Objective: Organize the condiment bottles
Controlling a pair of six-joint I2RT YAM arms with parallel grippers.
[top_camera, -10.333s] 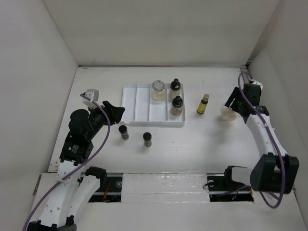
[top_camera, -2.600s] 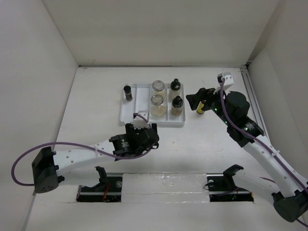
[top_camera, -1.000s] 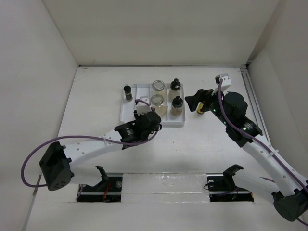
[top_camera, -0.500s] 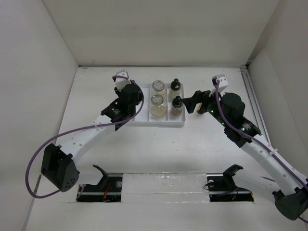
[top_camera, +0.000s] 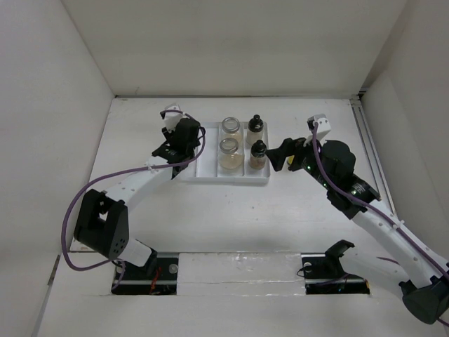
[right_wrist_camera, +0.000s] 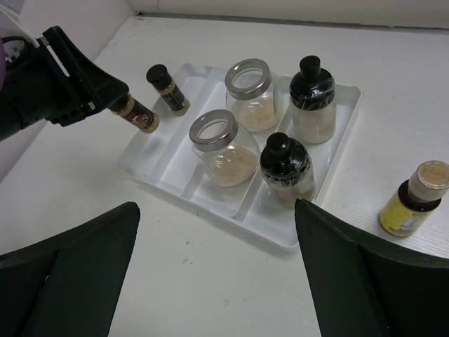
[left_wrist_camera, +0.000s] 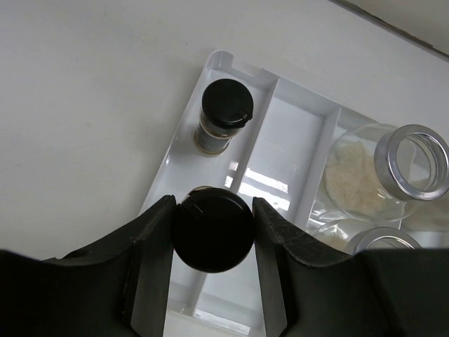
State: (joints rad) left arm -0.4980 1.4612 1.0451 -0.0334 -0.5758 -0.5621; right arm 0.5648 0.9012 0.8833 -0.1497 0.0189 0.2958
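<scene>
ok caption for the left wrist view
Left gripper holds a black-capped bottle over the tray, near a second bottle standing in its end lane.

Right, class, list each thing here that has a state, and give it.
left gripper: shut on held spice bottle
held spice bottle: capped, tilted, in the air
standing spice bottle: capped, upright in tray
far jar, near jar: lidded, upright in tray
far black-capped bottle, near black-capped bottle: capped, upright in tray
yellow bottle: capped, upright, outside tray
right gripper: open, empty
</scene>
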